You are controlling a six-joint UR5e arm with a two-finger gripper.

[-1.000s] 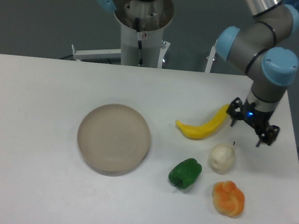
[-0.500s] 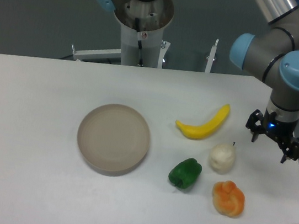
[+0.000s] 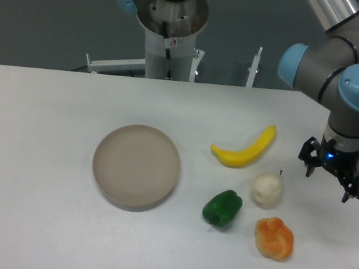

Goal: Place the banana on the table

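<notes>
Lying free on the white matte table right of centre, the smooth, curved yellow banana looks already placed. At the right edge, the gripper hangs empty with fingers apparently spread, though small in view; any next move is likely just clearing away.

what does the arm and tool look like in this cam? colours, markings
The arm has silver-grey tube segments with light-blue caps on the joints. The wrist ends in a small black tool with two thin dark fingers and a small blue light glowing on its body. No cables or printed markings are visible.
</notes>
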